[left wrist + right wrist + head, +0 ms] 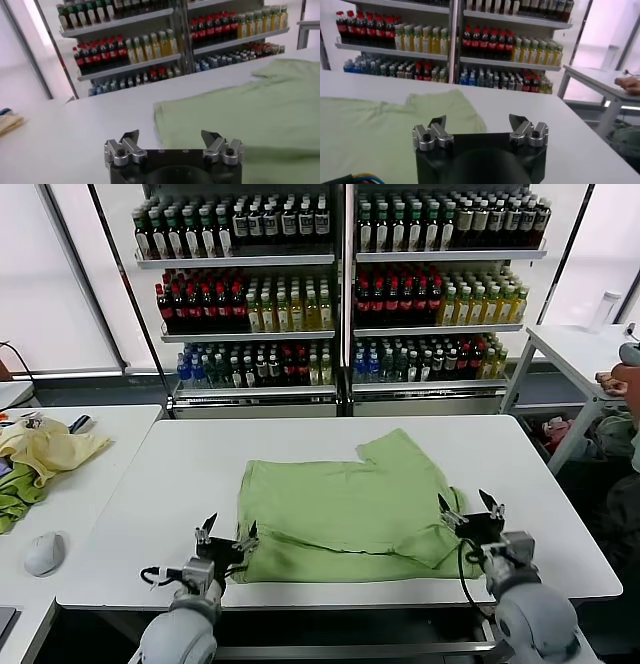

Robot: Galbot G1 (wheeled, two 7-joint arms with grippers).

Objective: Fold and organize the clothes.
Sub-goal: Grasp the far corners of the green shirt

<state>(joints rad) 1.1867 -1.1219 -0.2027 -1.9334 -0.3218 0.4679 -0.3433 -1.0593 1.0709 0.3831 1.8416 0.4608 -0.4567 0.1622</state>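
Observation:
The light green polo shirt (345, 504) lies partly folded on the white table (180, 484), one sleeve sticking out at the far right; collar, buttons and print are hidden. It also shows in the left wrist view (245, 110) and the right wrist view (375, 130). My left gripper (227, 531) is open and empty at the shirt's near left corner. My right gripper (470, 506) is open and empty at the shirt's near right edge. In the wrist views the left gripper (171, 135) and the right gripper (477, 120) hold nothing.
A pale yellow garment (50, 446) and darker green cloth (15, 496) lie on a side table at the left, with a white mouse (44, 552). Drink shelves (340, 284) stand behind. Another table (575, 349) and a person's hand (615, 379) are at the right.

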